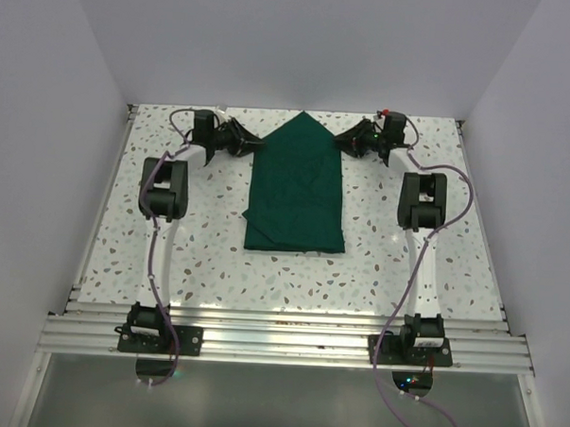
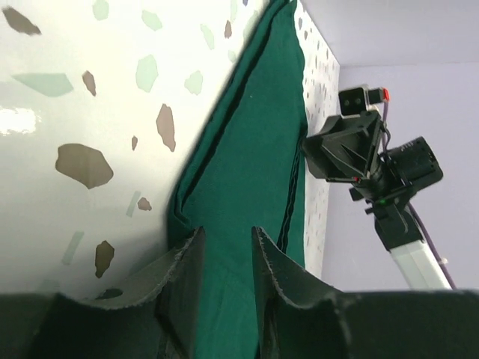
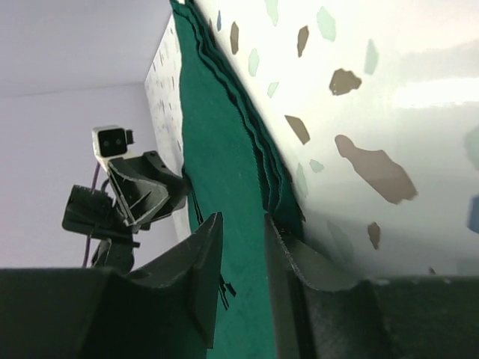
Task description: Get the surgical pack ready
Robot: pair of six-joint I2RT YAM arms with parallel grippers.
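Note:
The surgical pack [image 1: 295, 190] is a dark green drape lying folded in the middle of the speckled table, its far end shaped to a point. My left gripper [image 1: 253, 144] sits low at the slanted far-left edge of the drape, and my right gripper [image 1: 343, 140] mirrors it at the far-right edge. In the left wrist view the left gripper [image 2: 227, 230] has its jaws parted, with only flat green cloth [image 2: 247, 149] showing beyond the gap. The right gripper [image 3: 243, 217] is likewise parted over the cloth [image 3: 217, 134], one finger against the layered folded edge.
White walls close the table [image 1: 198, 257] in on the left, right and back. An aluminium rail [image 1: 279, 341] carrying both arm bases runs along the near edge. Each wrist view shows the opposite gripper across the drape: the right gripper [image 2: 340, 149] and the left gripper [image 3: 142, 194].

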